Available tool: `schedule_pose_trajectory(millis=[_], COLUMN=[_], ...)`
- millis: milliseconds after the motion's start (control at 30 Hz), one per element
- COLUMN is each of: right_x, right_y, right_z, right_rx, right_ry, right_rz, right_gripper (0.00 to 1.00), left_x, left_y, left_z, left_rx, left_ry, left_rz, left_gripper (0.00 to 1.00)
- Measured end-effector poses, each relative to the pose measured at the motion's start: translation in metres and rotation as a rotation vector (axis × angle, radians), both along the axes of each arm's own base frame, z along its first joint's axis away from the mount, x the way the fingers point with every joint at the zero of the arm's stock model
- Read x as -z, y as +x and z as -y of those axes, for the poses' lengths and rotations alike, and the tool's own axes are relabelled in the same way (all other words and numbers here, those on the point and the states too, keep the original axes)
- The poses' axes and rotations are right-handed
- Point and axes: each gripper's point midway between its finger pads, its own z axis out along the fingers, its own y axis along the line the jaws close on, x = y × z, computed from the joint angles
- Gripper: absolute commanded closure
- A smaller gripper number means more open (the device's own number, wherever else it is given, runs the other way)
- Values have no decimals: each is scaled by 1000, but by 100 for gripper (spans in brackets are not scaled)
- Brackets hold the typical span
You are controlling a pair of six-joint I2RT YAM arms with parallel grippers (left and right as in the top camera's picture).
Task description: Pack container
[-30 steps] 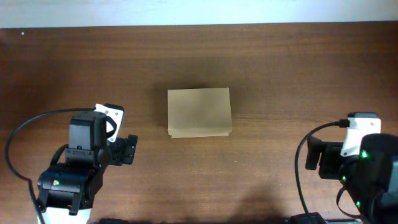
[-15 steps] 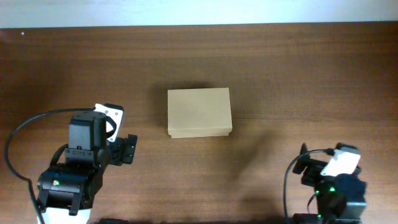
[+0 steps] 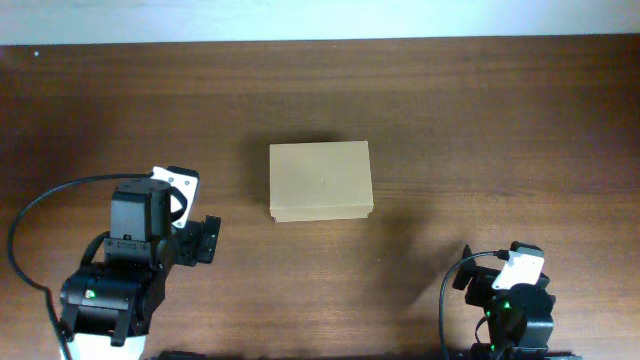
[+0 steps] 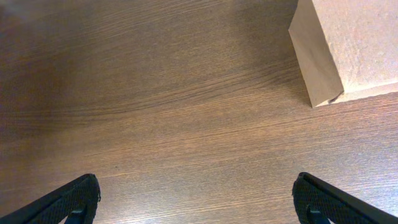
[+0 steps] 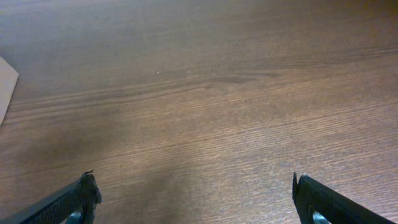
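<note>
The container (image 3: 320, 180) is a plain tan cardboard box, lid shut, lying flat at the middle of the wooden table. Its near left corner shows in the left wrist view (image 4: 348, 43), and a sliver of it shows at the left edge of the right wrist view (image 5: 5, 87). My left gripper (image 3: 205, 240) is open and empty, to the front left of the box and apart from it; its fingers (image 4: 199, 202) hang over bare wood. My right gripper (image 3: 472, 283) is open and empty, near the front right edge; its fingers (image 5: 196, 202) are also over bare wood.
The dark brown table (image 3: 450, 120) ends at a pale wall along the far edge. Black cables loop beside each arm base. No other objects show on the table.
The right arm has lowered toward the table and shifted a little left. The left arm and the box have not moved.
</note>
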Motion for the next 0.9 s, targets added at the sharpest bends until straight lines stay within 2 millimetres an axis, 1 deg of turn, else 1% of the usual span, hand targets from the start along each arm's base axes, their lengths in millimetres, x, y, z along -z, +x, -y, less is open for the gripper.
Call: schedule_pose_trajectory(millis=[200,900], right_x=[8,9], right_y=[0,0], right_z=[-2,-3], right_rx=[-11,-16], right_ry=[6,10], right_rz=[-17,-17], right_gripper=[1,1], left_x=[0,0], left_y=[0,0], left_z=[0,0], left_rx=[0,0], left_ry=[0,0], left_rz=[0,1], left_gripper=[1,1])
